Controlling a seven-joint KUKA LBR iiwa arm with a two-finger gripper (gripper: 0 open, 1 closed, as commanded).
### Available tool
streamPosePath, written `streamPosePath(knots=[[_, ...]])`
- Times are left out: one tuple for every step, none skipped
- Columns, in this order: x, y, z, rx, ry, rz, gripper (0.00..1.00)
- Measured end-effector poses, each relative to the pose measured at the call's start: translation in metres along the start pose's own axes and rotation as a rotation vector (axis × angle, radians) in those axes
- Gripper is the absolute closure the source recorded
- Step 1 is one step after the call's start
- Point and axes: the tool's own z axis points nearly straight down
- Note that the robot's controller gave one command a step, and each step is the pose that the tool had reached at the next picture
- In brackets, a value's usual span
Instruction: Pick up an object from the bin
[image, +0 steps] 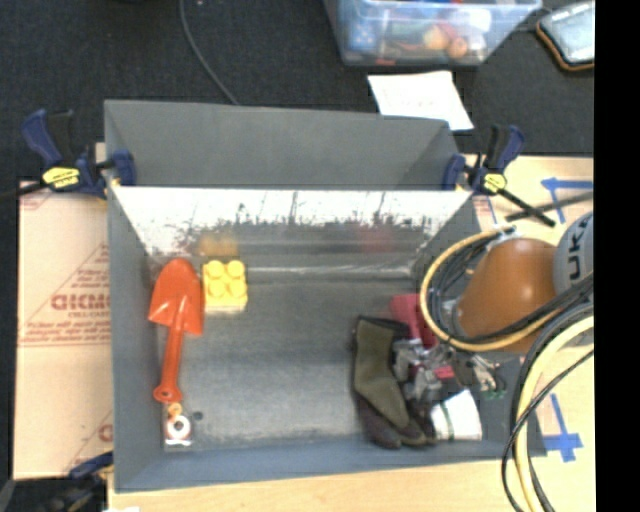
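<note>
A crumpled dark olive cloth (380, 385) lies in the near right corner of the bin (280, 375), limp and folded over itself. A white cylinder (462, 418) sits just beside it on the right. The jaws hang low at the cloth's right edge. I cannot tell how far open they are, or whether they touch it. A small white ring-like piece (178, 428) sits in the near left corner. Farther back are an orange toy shovel (176, 300), a yellow brick (225, 285) and a red object (404, 308).

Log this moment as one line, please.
claw: low at bin right side | beside it: dark cloth, white tube | far left: orange shovel, yellow block
</note>
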Motion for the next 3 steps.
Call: streamPosePath(knots=[[-0.043, 0.003, 0.004, -0.002, 0.002, -0.047, 1.0], [0.004, -0.005, -0.006, 0.0, 0.002, -0.012, 1.0], [-0.023, 0.006, -0.001, 0.0, -0.013, 0.03, 1.0]])
